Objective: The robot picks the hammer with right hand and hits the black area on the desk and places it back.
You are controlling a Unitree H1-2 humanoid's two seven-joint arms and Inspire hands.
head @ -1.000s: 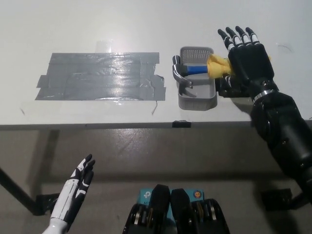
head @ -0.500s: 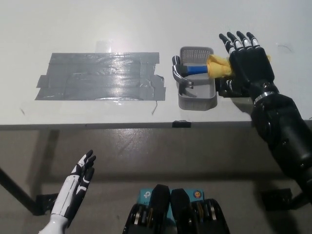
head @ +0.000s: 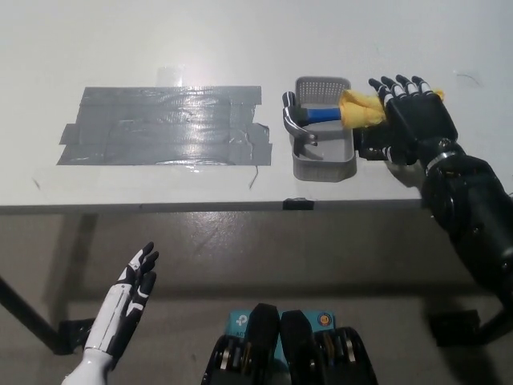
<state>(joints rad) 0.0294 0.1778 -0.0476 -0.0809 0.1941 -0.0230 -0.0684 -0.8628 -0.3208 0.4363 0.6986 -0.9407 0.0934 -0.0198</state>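
Right hand [head: 415, 120], black with white finger bands, hovers palm-down over the yellow end of the hammer [head: 337, 112] handle, fingers spread and slightly curled, nothing gripped. Can't tell if it touches the handle. Hammer lies across a small grey tray [head: 324, 164] with perforated walls and rounded corners: curved steel claw head hangs over the tray's left rim, blue neck, bulky yellow grip sticking out past the right rim. Tray sits near the front edge of the white matte desk [head: 160, 40]. Just left of the tray: the black area [head: 164, 125], overlapping strips of glossy grey tape with ragged ends, glare on it. Left hand [head: 124, 306], white, hangs below desk level at lower left, fingers straight, empty.
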